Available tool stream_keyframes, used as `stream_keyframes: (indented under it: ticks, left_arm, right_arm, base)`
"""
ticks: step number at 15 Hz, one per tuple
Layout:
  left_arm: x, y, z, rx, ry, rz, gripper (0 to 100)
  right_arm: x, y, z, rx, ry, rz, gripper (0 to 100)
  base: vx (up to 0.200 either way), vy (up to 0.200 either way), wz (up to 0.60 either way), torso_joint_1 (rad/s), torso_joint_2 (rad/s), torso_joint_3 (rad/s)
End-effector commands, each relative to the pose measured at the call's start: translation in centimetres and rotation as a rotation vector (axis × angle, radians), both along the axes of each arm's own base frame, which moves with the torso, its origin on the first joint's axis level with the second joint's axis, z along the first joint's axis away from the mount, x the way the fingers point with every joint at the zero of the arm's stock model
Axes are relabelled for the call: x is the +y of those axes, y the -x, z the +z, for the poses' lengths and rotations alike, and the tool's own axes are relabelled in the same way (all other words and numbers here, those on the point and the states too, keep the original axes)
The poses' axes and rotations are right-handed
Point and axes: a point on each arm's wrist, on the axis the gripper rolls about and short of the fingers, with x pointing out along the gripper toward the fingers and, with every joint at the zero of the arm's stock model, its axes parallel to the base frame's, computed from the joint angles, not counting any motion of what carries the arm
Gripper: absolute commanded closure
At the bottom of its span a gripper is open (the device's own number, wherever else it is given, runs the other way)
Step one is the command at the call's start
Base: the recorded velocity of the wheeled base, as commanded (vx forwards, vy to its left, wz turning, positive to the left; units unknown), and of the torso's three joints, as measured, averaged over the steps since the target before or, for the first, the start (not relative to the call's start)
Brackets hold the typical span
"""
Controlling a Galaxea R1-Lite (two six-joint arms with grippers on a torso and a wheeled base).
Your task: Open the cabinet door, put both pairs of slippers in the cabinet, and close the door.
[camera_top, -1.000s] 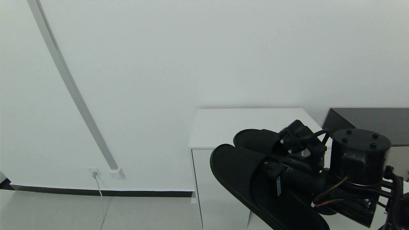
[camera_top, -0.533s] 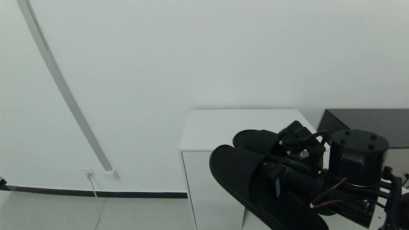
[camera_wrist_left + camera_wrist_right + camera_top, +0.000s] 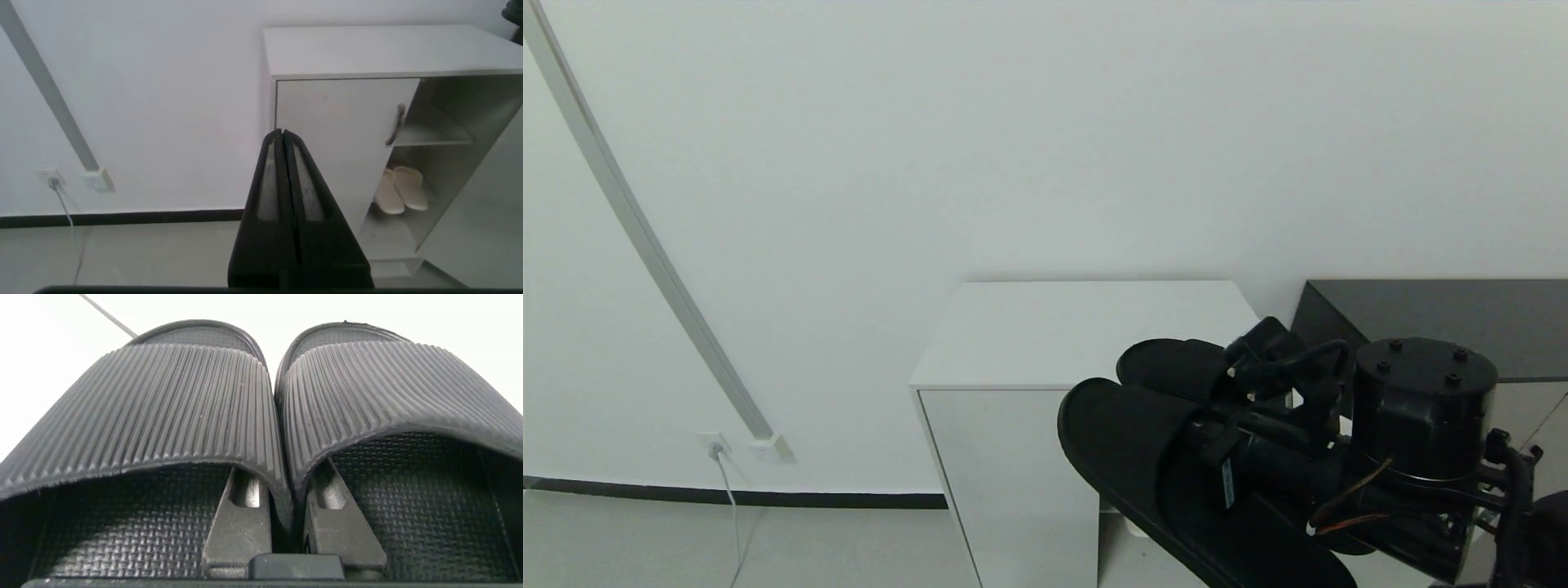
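A pair of black slippers (image 3: 1143, 433) hangs in front of the white cabinet (image 3: 1045, 327), held by my right gripper (image 3: 286, 521). It is shut, pinching the two inner sides together under the ribbed straps (image 3: 196, 400). In the left wrist view the cabinet (image 3: 384, 49) has its left door (image 3: 335, 139) closed and its right side standing open. A pale pair of slippers (image 3: 400, 189) lies on a lower shelf inside. My left gripper (image 3: 283, 140) is shut with nothing in it, held out in front of the closed door and some way off it.
A dark grey unit (image 3: 1445, 314) stands right of the cabinet against the wall. A slanted cable duct (image 3: 645, 237) runs down the wall to a socket with a cable (image 3: 715, 447). Bare floor (image 3: 768, 547) lies left of the cabinet.
The head camera has shifted, so the cabinet, duct and socket sit further left in the picture. The right gripper keeps its hold on the black slippers.
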Motion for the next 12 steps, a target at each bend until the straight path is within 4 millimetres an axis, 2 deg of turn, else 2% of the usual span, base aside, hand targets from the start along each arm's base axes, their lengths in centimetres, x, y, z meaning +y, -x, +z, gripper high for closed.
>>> stream_keyframes:
  ticks: [1,5,12]
  left_arm:
    - [0.0,0.0,-0.01,0.001,0.0,-0.001,100]
    - [0.0,0.0,-0.01,0.001,0.0,0.0,100]
    - [0.0,0.0,-0.01,0.001,0.001,0.0,100]
  right_arm:
    - [-0.01,0.04,-0.3,0.007,0.007,0.003,100]
    - [-0.07,-0.14,-0.59,0.015,0.014,-0.003,100]
    - [-0.04,-0.18,-1.0,0.024,0.027,-0.007,100]
  base:
    - [0.0,-0.2,0.0,0.007,0.0,-0.002]
    - [0.0,-0.2,0.0,0.001,0.0,0.0]
    - [0.0,0.0,0.0,0.0,0.0,0.0]
